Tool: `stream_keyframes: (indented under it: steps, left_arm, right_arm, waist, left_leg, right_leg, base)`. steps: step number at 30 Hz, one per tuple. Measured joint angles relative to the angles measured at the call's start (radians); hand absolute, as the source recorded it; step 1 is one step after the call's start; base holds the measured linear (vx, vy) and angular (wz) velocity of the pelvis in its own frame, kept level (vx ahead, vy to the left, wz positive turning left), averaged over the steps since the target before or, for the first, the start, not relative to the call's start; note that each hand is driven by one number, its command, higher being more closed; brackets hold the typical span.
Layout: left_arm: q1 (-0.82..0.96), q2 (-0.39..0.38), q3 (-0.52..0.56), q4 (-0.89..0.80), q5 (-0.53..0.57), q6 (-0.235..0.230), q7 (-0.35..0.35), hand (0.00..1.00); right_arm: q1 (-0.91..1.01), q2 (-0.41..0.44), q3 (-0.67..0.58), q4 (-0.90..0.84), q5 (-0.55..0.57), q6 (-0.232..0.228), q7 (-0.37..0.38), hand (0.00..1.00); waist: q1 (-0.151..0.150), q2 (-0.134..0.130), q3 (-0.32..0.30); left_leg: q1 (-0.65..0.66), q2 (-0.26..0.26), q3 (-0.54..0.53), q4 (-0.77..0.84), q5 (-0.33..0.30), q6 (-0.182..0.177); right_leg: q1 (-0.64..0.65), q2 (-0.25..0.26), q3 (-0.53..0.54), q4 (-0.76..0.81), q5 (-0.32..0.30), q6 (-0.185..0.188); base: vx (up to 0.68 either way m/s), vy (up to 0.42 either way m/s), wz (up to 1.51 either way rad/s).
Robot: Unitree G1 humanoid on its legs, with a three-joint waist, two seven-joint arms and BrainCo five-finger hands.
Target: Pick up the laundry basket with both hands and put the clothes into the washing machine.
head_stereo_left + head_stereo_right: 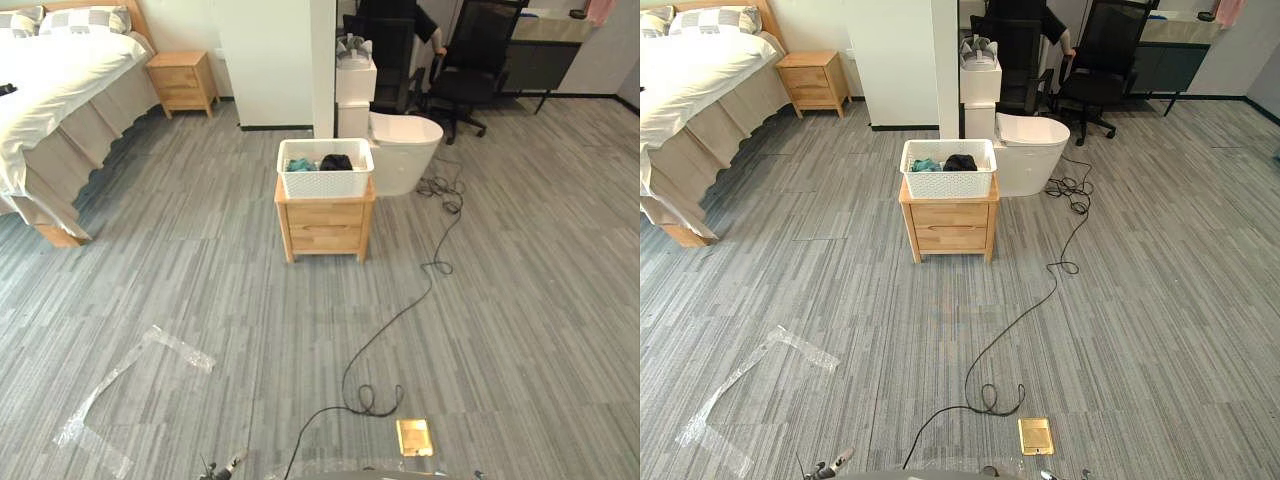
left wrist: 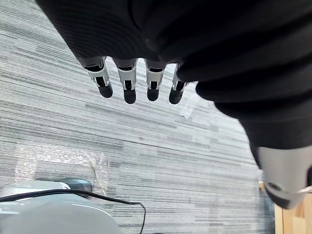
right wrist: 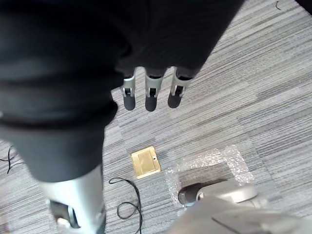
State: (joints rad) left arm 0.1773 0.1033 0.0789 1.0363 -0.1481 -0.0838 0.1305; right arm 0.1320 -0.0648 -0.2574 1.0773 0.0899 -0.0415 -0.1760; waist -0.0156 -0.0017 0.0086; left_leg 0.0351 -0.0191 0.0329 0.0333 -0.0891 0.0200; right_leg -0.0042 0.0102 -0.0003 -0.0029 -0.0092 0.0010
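Well short of the wooden nightstand (image 1: 325, 225), the left hand (image 2: 129, 84) and right hand (image 3: 151, 95) hang over the floor, fingers straight and holding nothing. On the nightstand sits the white laundry basket (image 1: 325, 182) with clothes (image 1: 335, 162) inside. Just behind it is a white rounded appliance (image 1: 405, 150).

Bed (image 1: 55, 75), bedside nightstand (image 1: 182, 82), office chair (image 1: 468, 85), brass floor plate (image 1: 414, 437)

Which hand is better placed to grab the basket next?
Neither: left hand and right hand both hang open over the floor, empty; the laundry basket sits roughly centred ahead on the nightstand, far off.
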Motion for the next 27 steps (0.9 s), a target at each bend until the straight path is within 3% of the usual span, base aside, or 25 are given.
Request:
stream_keyframes:
  steps: [8,27]
  left_arm:
    - [-0.046,-0.036,0.013,0.019,-0.037,-0.003,-0.003,0.0]
    - [-0.052,-0.041,0.055,0.055,-0.048,-0.009,-0.022,0.0]
  right_arm:
    - [-0.053,0.052,-0.002,0.006,0.002,-0.009,0.004,0.0]
    - [-0.065,0.053,-0.001,0.02,0.019,-0.018,0.004,0.0]
  waist:
    - [0.0,-0.002,0.015]
    - [-0.003,-0.005,0.02]
  left_leg:
    - [0.034,-0.004,-0.001,-0.02,0.0,0.0]
    - [0.05,-0.005,0.017,-0.057,0.012,-0.001]
  right_leg:
    - [0.034,-0.006,-0.001,-0.022,0.002,0.003]
    - [0.036,-0.006,0.005,-0.044,0.013,0.008]
  base:
    - [0.04,0.011,0.0]
    - [0.0,-0.002,-0.02]
